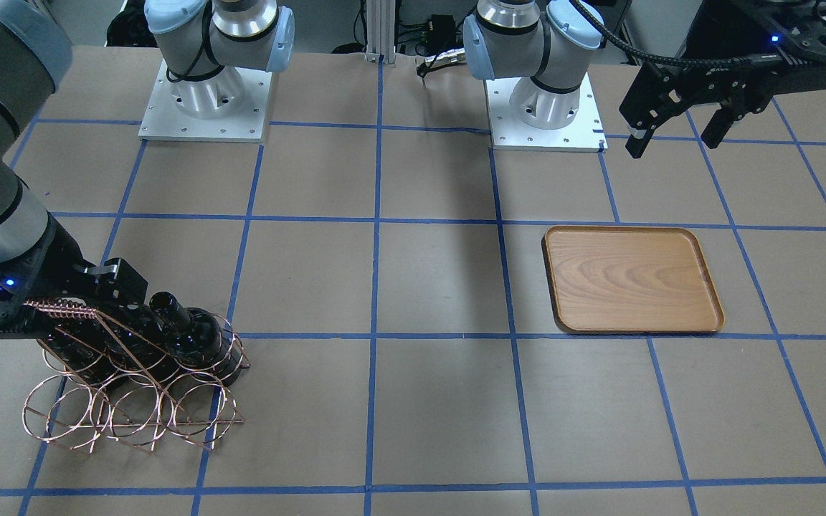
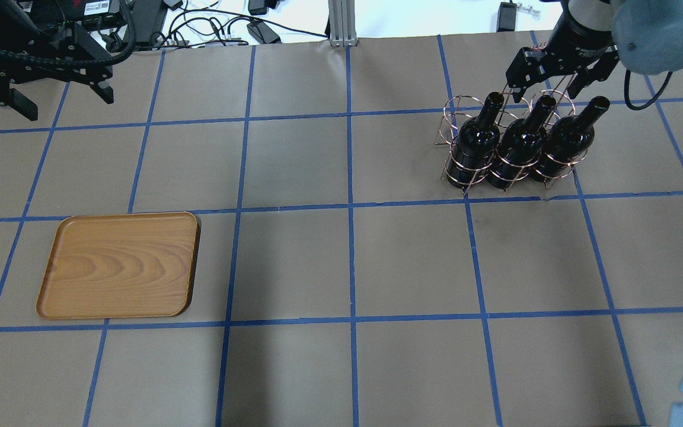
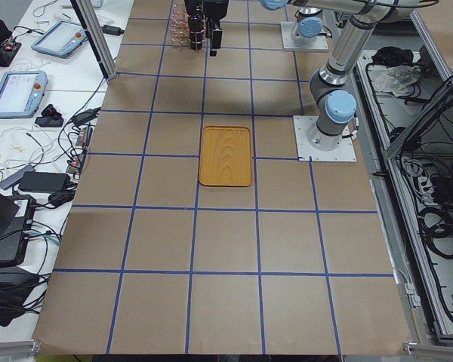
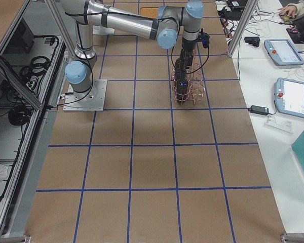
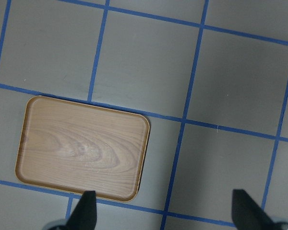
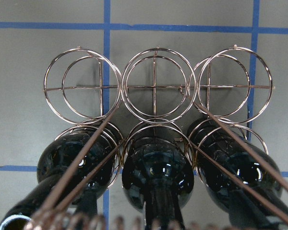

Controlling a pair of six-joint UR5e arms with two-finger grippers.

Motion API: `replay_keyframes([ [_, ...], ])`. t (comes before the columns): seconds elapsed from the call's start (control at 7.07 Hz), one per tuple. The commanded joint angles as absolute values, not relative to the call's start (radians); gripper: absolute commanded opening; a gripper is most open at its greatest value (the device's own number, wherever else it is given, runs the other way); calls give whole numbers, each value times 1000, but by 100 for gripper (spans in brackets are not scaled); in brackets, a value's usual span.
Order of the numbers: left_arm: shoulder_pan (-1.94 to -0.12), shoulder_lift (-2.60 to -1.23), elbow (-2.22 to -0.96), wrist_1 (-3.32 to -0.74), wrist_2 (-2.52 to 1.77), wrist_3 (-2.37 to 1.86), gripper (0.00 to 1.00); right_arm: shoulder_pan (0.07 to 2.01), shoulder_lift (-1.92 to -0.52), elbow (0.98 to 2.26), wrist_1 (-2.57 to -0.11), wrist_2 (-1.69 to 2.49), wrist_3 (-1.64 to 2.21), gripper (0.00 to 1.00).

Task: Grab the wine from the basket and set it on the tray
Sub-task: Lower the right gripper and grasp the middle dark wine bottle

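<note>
You saw the left gripper (image 5: 165, 214) spread apart with the tray (image 5: 81, 148) beneath it, while the right gripper (image 2: 546, 83), also spread, hung directly above three wine bottles (image 2: 519, 145) standing in the basket (image 2: 466, 173).

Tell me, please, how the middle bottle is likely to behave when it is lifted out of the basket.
Likely heavy and fragile: the middle bottle is dark glass. Its glossy neck may slip in a light grip. The basket rings circle its body closely, so it may snag and drag the wire frame.
</note>
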State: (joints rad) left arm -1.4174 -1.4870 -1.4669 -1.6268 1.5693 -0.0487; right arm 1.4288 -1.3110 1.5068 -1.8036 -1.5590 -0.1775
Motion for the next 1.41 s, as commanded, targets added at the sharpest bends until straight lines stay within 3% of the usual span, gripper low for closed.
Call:
replay_keyframes([
  [0.0,-1417,-1485,-1468,-1628,1569,-46,100,1434,-1310,1508,-1766,-1560,-175,87],
  [0.42,-1417,-1486,-1470,-1626,1569,-46,100,1431,-1308,1508,-1738,-1565,-179,59],
  [0.71,-1417,-1486,-1470,-1626,1569,-46,100,1430,-1310,1505,-1723,-1588,-193,47],
  [0.85,-1417,-1486,-1470,-1626,1569,-46,100,1428,-1307,1505,-1720,-1582,-195,32],
  [1.27,-1417,-1485,-1471,-1628,1569,-46,100,1428,-1305,1493,-1721,-1566,-189,25],
])
